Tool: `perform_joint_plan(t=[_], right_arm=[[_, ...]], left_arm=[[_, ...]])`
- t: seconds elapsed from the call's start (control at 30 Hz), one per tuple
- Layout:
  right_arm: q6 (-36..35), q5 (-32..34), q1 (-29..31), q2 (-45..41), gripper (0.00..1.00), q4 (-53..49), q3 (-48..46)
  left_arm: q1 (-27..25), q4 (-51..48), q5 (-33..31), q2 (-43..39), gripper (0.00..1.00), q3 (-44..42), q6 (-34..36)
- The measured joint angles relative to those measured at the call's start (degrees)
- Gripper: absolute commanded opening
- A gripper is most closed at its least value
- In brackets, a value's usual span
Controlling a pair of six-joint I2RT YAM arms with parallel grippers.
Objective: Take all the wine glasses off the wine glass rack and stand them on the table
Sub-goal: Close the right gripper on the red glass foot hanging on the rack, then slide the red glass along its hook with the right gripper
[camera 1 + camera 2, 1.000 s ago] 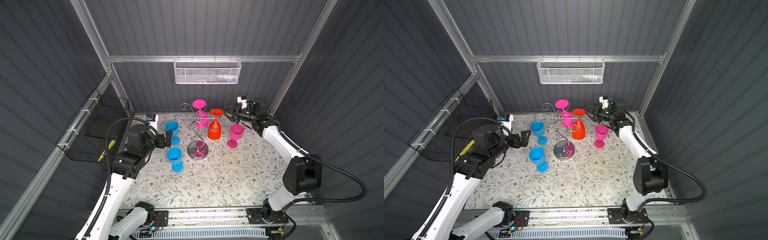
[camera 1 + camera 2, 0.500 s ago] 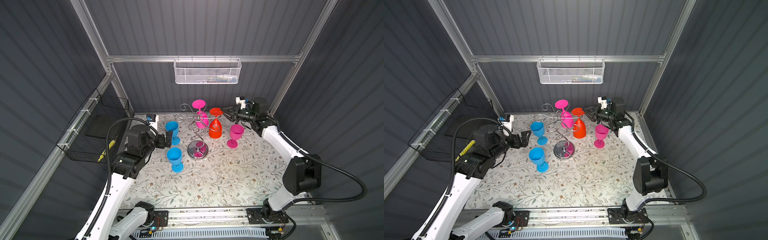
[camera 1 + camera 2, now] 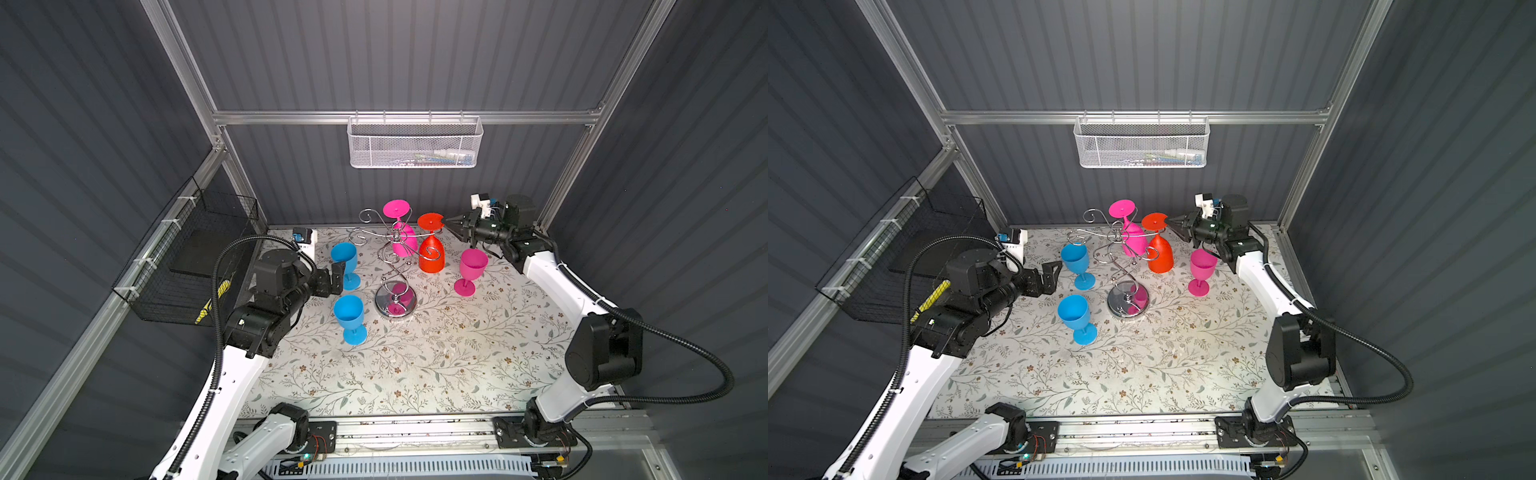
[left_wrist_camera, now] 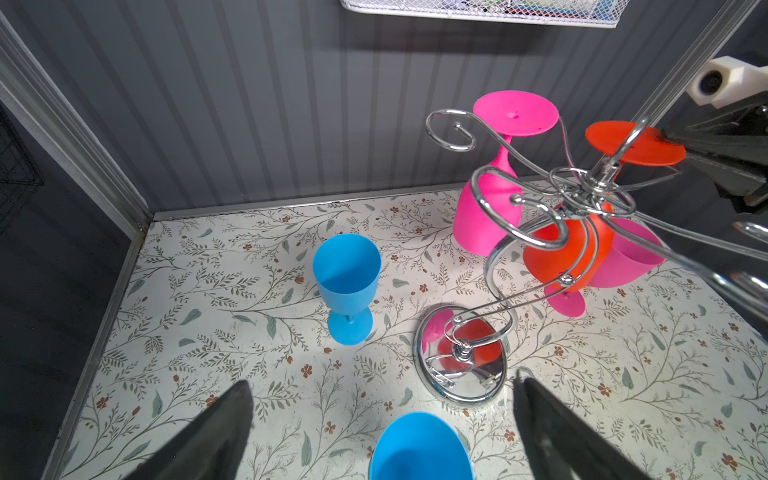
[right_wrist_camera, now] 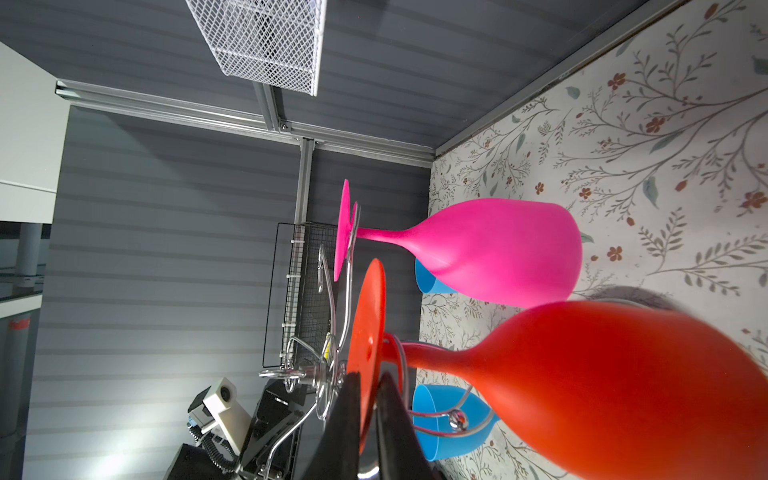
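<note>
The chrome wine glass rack [image 3: 392, 266] [image 3: 1121, 266] stands at the back middle of the table in both top views. Two glasses hang upside down from its arms: an orange-red wine glass [image 3: 431, 255] [image 3: 1160, 257] [image 5: 623, 374] and a pink one [image 3: 402, 245] [image 5: 498, 249]. My right gripper [image 3: 446, 222] [image 3: 1169, 223] [image 5: 368, 380] is shut on the edge of the orange-red glass's round foot [image 5: 368, 316], level with the rack's top. My left gripper [image 3: 332, 280] [image 4: 382, 382] hangs open and empty left of the rack, between two blue glasses.
Two blue glasses [image 3: 345, 257] [image 3: 349, 313] stand upright left of the rack, and a pink one [image 3: 471, 266] stands to its right, below my right arm. A white mesh basket [image 3: 413, 143] hangs on the back wall. A black wire basket [image 3: 195, 257] is fixed to the left wall.
My right gripper has moved a little left onto the orange-red glass's foot and its jaws have closed on it. The left arm has not moved.
</note>
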Motion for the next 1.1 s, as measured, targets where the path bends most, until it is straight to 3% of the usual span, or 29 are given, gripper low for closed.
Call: perform_joint_plan(t=[0.13,1.1], right_arm=[[0.11,0.09,0.0,0.0,0.0,-0.02,0.0],[0.04,1.44,0.37,-5.27,0.0,-2.12,0.74]], left_arm=[[0.02,0.0,0.02,0.0,0.99,0.0,0.0],[0.02,0.0,0.02,-0.11,0.99,0.0,-0.02]])
